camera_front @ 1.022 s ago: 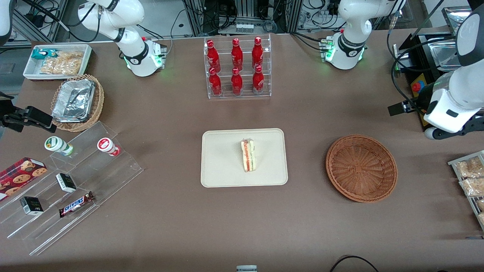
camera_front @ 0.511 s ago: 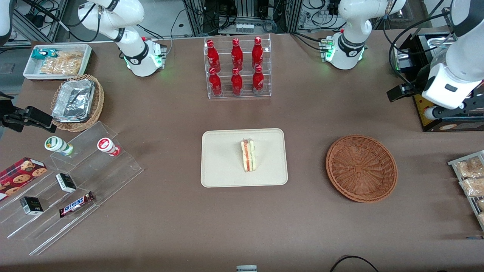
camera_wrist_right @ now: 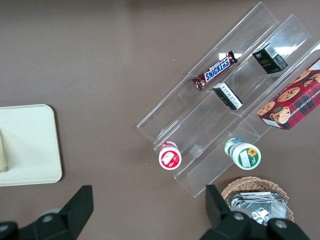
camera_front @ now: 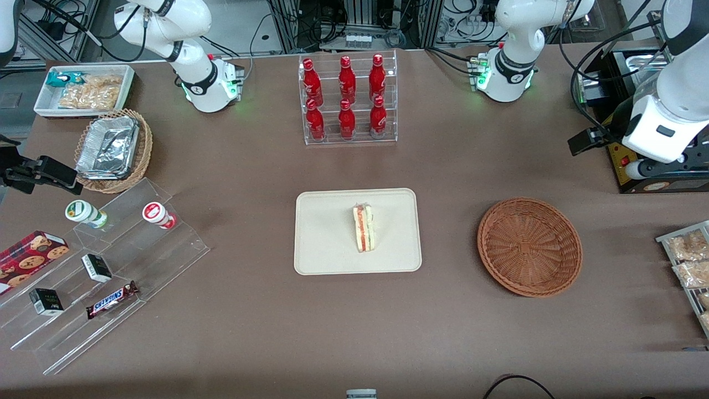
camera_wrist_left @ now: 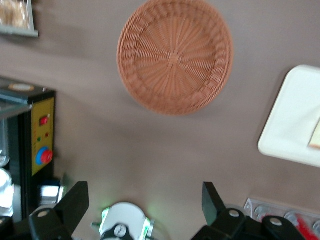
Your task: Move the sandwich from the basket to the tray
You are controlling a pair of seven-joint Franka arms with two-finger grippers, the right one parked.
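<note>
A brown desk [camera_front: 249, 332] is carrying everything. The flat cream-beige rectangular tray [camera_front: 327, 233] is lying well away from the hand [camera_wrist_left: 145, 200], toward the parked arm's end. The round reddish-brown wicker basket [camera_front: 529, 246] is sitting empty below the hand, nearer the front camera. The small triangular sandwich [camera_front: 364, 228] is resting on the tray. The hand is hovering high with fingers [camera_wrist_left: 75, 200] spread wide, gripping nothing.

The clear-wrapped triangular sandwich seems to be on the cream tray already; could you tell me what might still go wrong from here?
The clear-wrapped triangular sandwich stands on its narrow edge on the cream rectangular tray, so a knock could tip it flat. The left gripper is open, high above the table near the black control box with the red button, whose cables hang close and might snag the arm. The round reddish-brown wicker basket is empty.
</note>
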